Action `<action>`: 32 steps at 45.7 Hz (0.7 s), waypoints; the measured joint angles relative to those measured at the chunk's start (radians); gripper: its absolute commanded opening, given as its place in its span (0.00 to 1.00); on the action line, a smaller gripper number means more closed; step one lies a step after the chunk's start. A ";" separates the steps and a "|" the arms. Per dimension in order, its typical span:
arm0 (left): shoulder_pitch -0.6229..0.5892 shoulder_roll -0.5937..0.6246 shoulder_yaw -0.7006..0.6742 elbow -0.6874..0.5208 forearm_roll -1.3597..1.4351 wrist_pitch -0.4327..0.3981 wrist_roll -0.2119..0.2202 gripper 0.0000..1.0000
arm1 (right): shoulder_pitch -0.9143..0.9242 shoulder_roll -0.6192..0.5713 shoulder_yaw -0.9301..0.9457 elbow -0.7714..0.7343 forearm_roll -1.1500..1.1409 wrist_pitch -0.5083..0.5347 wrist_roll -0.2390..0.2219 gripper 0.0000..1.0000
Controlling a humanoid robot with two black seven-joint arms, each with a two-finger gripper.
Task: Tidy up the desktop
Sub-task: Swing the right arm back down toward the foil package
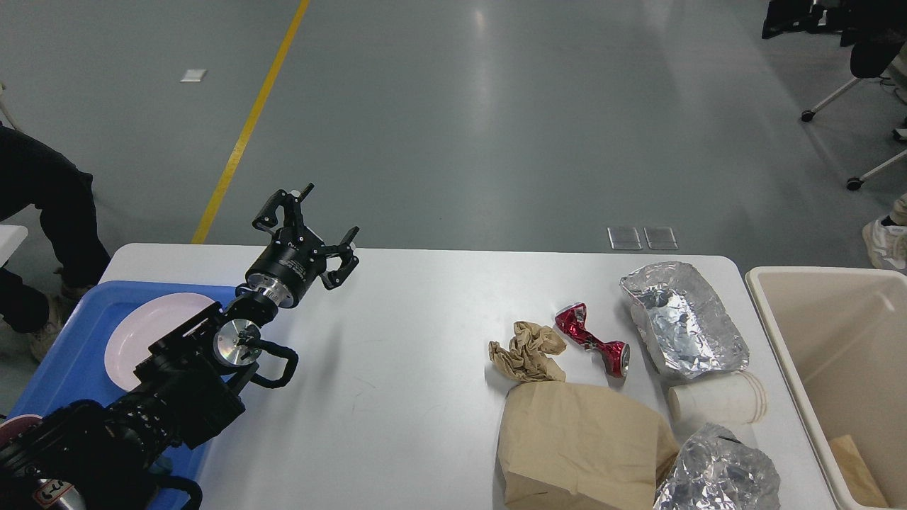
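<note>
Rubbish gathers at the right end of the desktop [397, 340], just beside the beige bin [836, 382] that stands off its right edge — a sensible grouping, I judge, since each piece has only a short way to go. There lie a crumpled brown paper wad [526, 351], a crushed red can [592, 338] next to it, a foil tray [682, 327] nearer the bin, a white paper cup [717, 398] on its side, a brown paper bag [582, 448] and a ball of foil [717, 476] at the near edge. At the left end a blue tray [71, 354] holds a pale pink plate [145, 333], so dishes seem kept apart from waste. The left gripper [312, 230] hangs above the far left part of the desktop, fingers spread and holding nothing, well apart from the litter; the right gripper is at the top right edge of the view. The desktop itself is a large white matte slab with rounded corners, filling the lower half of the head view — bare and faintly scuffed through its middle.
</note>
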 measured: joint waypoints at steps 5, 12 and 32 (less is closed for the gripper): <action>0.000 0.000 0.000 0.000 0.000 0.000 0.000 0.97 | 0.018 0.025 -0.034 0.058 -0.061 0.026 0.000 1.00; 0.000 0.000 0.000 0.000 0.000 0.000 0.000 0.97 | 0.025 0.079 -0.080 0.149 -0.076 0.028 -0.001 1.00; 0.000 0.000 0.000 0.000 0.000 0.000 0.000 0.97 | -0.090 0.269 -0.082 0.257 -0.068 0.007 -0.004 1.00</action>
